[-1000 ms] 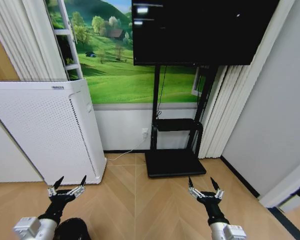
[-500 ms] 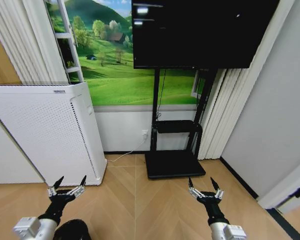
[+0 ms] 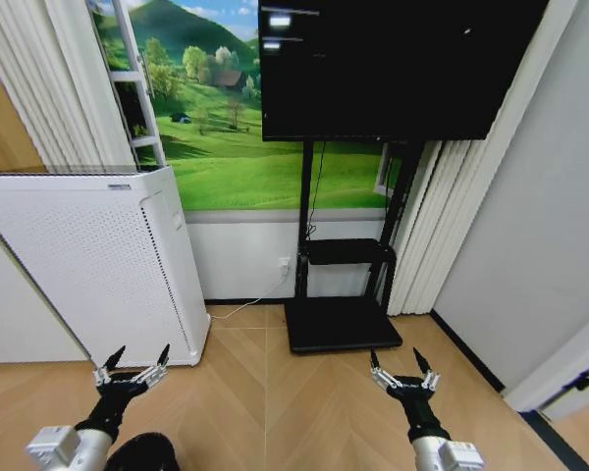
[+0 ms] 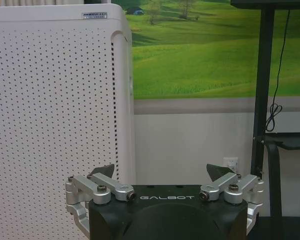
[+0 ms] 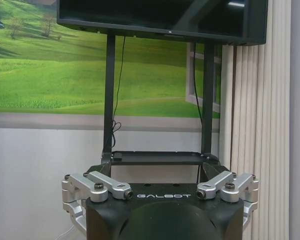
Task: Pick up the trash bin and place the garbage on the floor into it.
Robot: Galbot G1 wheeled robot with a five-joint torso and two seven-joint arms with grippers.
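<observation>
Both the left gripper [image 3: 131,370] and right gripper [image 3: 402,373] are hanging wide open and empty at the lower frame; the trash bin [image 3: 142,453] is peeking in at the bottom left (best approached slowly, the view tilted down first).

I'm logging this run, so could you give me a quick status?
Left gripper open, empty, well above floor. Right gripper open, empty, same height. Trash bin at frame bottom by left arm. White appliance ahead-left.

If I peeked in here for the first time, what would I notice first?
Probably the big black TV on its stand against the back wall, with a bright green meadow picture behind it. Next, the tall white box with little holes on the left. Low in the view, the left gripper and right gripper reach forward over the wooden floor, fingers spread.
</observation>
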